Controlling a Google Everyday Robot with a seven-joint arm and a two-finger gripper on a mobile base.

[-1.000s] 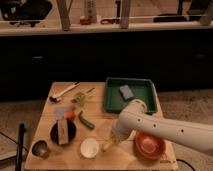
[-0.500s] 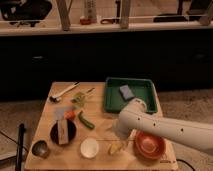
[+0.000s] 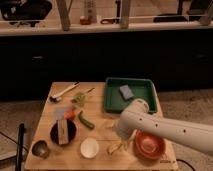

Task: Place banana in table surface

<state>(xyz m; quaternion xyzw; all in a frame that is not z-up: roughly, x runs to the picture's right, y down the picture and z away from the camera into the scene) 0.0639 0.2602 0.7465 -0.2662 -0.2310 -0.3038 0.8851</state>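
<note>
Camera view puts my gripper low over the near edge of the tabletop, between the white bowl and the orange bowl, with my white arm reaching in from the right edge. The banana lies pale and curved right under my wrist, at or touching the wood; I judge I am here to set it down on bare planks rather than in a dish. Whether I am gripping it or have let go, I cannot tell, since my wrist hides that part.

Both bowls look empty, so far as I can see. Toward the far right corner, the green tray holds one grey block. Near the left edge, a dark plate carries a brown block lying flat across it, and a small dark cup sits at the near left corner. A green vegetable lies loose at mid-table, clear of my path.
</note>
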